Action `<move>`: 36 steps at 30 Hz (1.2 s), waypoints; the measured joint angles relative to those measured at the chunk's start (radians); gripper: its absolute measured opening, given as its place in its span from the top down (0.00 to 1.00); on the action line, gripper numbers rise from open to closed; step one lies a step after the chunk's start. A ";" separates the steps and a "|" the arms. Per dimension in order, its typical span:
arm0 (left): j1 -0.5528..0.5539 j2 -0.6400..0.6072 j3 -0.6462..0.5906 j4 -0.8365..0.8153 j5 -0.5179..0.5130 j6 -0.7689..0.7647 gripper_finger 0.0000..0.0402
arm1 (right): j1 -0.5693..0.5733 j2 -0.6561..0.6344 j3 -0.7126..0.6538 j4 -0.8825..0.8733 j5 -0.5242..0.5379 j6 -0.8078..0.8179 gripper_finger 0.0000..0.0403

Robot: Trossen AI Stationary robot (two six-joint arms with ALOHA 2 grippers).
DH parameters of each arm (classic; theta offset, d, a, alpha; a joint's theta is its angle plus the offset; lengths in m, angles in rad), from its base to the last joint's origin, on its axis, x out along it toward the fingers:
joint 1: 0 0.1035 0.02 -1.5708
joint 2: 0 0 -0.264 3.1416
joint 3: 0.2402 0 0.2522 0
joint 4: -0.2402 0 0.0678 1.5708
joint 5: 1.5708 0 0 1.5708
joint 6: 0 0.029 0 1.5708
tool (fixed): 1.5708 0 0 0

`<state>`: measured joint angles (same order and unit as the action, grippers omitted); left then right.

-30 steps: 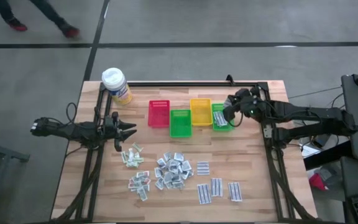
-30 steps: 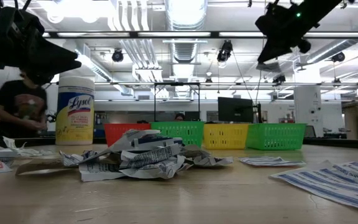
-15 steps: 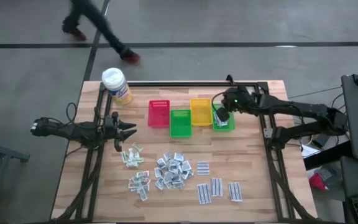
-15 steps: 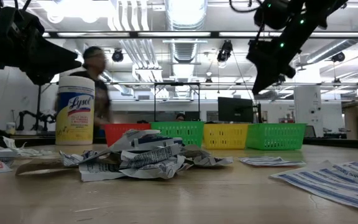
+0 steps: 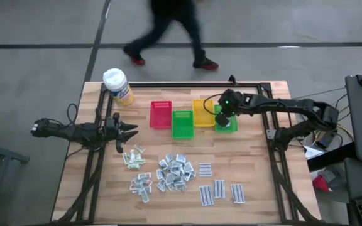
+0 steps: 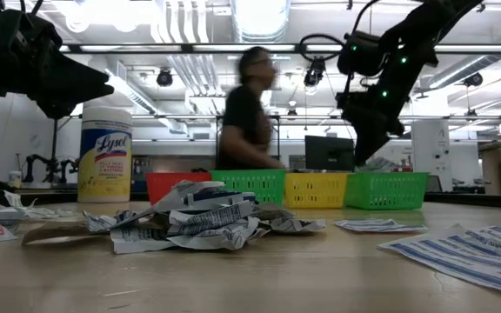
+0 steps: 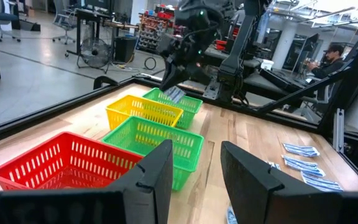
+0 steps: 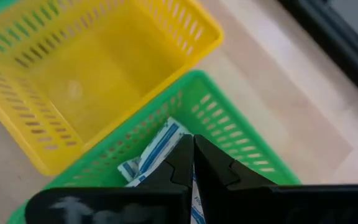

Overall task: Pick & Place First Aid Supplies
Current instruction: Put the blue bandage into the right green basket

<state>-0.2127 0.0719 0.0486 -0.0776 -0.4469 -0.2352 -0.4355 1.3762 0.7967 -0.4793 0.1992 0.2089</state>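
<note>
- Two pinched-together fingers of my right gripper [image 8: 193, 163] clamp a blue-striped packet [image 8: 157, 151] over the far green bin [image 5: 226, 120].
- My left gripper [image 5: 131, 132], fingers spread and empty, waits near the table's left edge.
- Loose packets [image 5: 176, 172] lie heaped mid-table; a person [image 6: 249, 113] walks behind.

It was a robotics lab: exposed ceiling ducts [image 6: 255, 52] ran overhead, with monitors [image 6: 329, 153] (and a blurred person [image 6: 249, 113]) behind the table.
</note>
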 joint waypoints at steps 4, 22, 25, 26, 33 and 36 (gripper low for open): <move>0.000 0.000 0.000 0.000 0.000 0.000 0.67 | 0.000 0.051 0.000 0.001 -0.002 0.000 0.98; 0.000 0.000 0.000 0.018 0.000 -0.003 0.67 | 0.000 0.192 0.000 0.027 -0.031 0.000 0.98; 0.000 0.000 0.000 0.018 0.000 -0.003 0.67 | 0.000 0.198 0.000 0.028 -0.016 -0.004 0.98; 0.000 0.000 0.000 0.018 0.000 -0.003 0.67 | 0.000 0.198 0.000 0.029 -0.015 -0.005 0.98; 0.000 0.000 0.000 0.018 0.000 -0.003 0.67 | 0.000 0.189 0.000 0.042 -0.014 -0.031 0.95; 0.000 0.000 0.000 0.018 0.000 -0.004 0.67 | 0.000 0.188 0.000 0.042 -0.014 -0.031 0.90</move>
<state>-0.2131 0.0719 0.0483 -0.0597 -0.4465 -0.2394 -0.4355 1.5642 0.7967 -0.4374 0.1848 0.1783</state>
